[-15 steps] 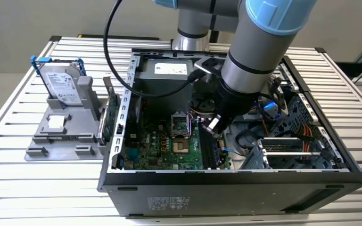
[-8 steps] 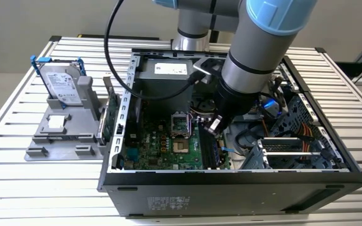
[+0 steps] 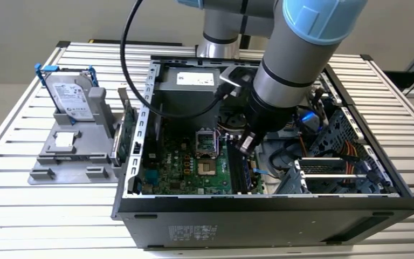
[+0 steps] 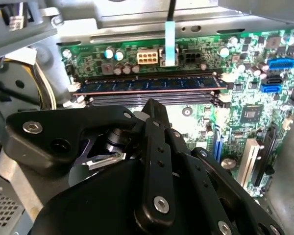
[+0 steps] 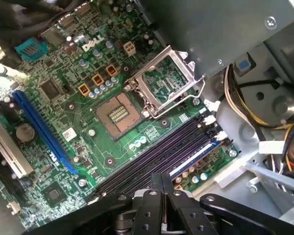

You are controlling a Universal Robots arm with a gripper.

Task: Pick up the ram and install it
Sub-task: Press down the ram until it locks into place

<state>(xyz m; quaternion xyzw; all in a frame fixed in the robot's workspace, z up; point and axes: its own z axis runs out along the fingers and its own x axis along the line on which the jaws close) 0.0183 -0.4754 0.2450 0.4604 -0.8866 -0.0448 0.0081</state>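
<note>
**Ram in the outer slot, closed fingers over it**

Nearest the wrist cameras, the gripper [image 5: 161,179] has its two fingers pressed together with nothing pinched between them. In the exterior view the gripper [image 3: 245,147] hangs low inside the computer case [image 3: 264,216], over the memory slots.

Just past the fingertips, the ram [image 4: 147,84] stands on edge in the slot closest to the board's edge and runs the slot's full length. In the first wrist view the ram [image 5: 193,156] shows as a pale blue strip leading toward the fingers. Whether the fingers touch its top edge cannot be told.

Beside it lie the empty slots [image 5: 152,161], dark and parallel. A white latch [image 5: 220,135] sits at the end of the ram's slot.

The step in hand looks like seating the stick. Doing that well calls for pressure straight down along the stick's plane, kept on its top edge so that nothing slips onto the neighbouring slots. The stick should stay level end to end, and the latches closing at both ends would be the sign that it is home. A sideways push risks tilting it.

Farther off on the motherboard [image 5: 54,147] is the open processor socket [image 5: 117,113]. Well apart, outside the case, a hard drive [image 3: 70,97] stands in a grey holder.
</note>
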